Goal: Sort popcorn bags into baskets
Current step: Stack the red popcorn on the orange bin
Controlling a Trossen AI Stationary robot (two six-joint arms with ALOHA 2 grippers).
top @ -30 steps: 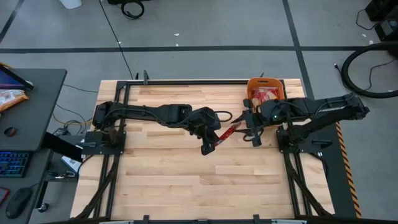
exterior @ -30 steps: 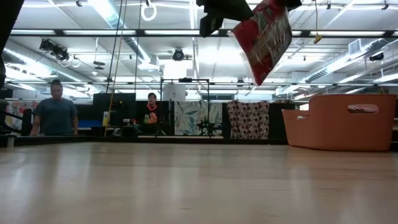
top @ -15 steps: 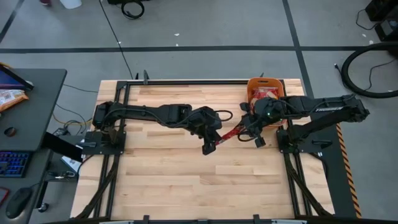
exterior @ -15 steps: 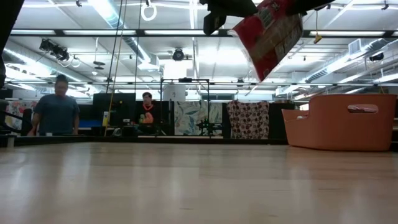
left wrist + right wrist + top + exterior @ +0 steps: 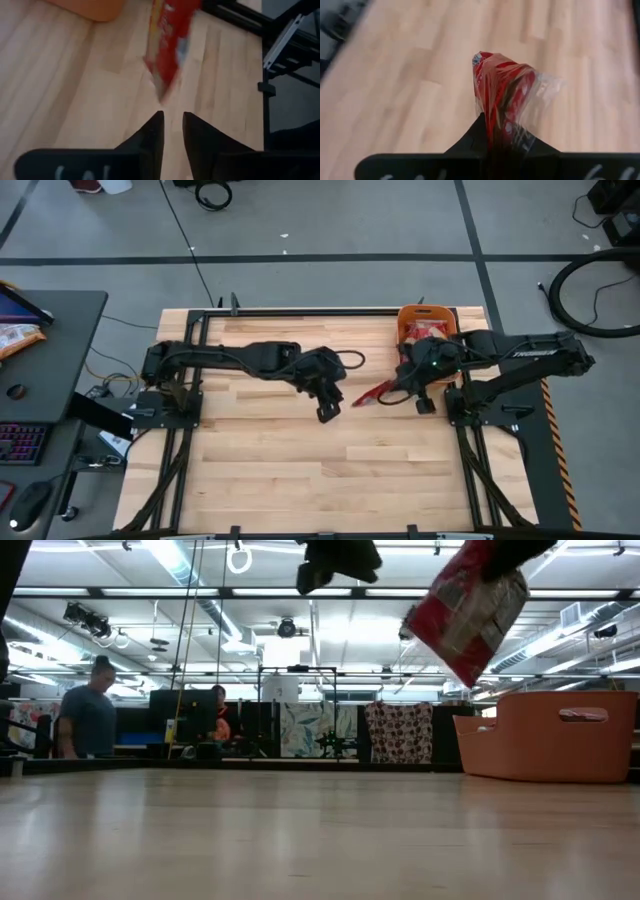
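Observation:
One red popcorn bag (image 5: pixel 376 392) hangs in the air over the table's right half, with my right gripper (image 5: pixel 403 388) shut on it. In the low view the bag (image 5: pixel 468 608) is tilted, high above the wood. My left gripper (image 5: pixel 328 412) stands a little to the bag's left, narrowly open, with nothing between its fingers (image 5: pixel 155 131). In its wrist view the bag (image 5: pixel 168 45) floats just beyond the tips, apart from them. The orange basket (image 5: pixel 404 315) stands at the far right with red packets (image 5: pixel 428 332) lying in it. My right gripper pinches one end of the bag (image 5: pixel 496 129) between its two fingers, where the packet is crumpled. The fingers come from the table's right, slanting down. The rest of the bag reaches out beyond the fingers toward the table's left, its free end (image 5: pixel 360 400) lowest and clear of the table.
The basket (image 5: pixel 548 735) is just behind and to the right of my right gripper. Bare wood (image 5: pixel 300 470) spreads over the near and left parts of the table. People stand in the room beyond the far edge (image 5: pixel 88 720).
My right gripper has shut on the bag's right end and tipped further down. My left gripper has let go of the bag's other end and drawn a little away from it. The bag now hangs from my right gripper alone and has shifted toward the basket.

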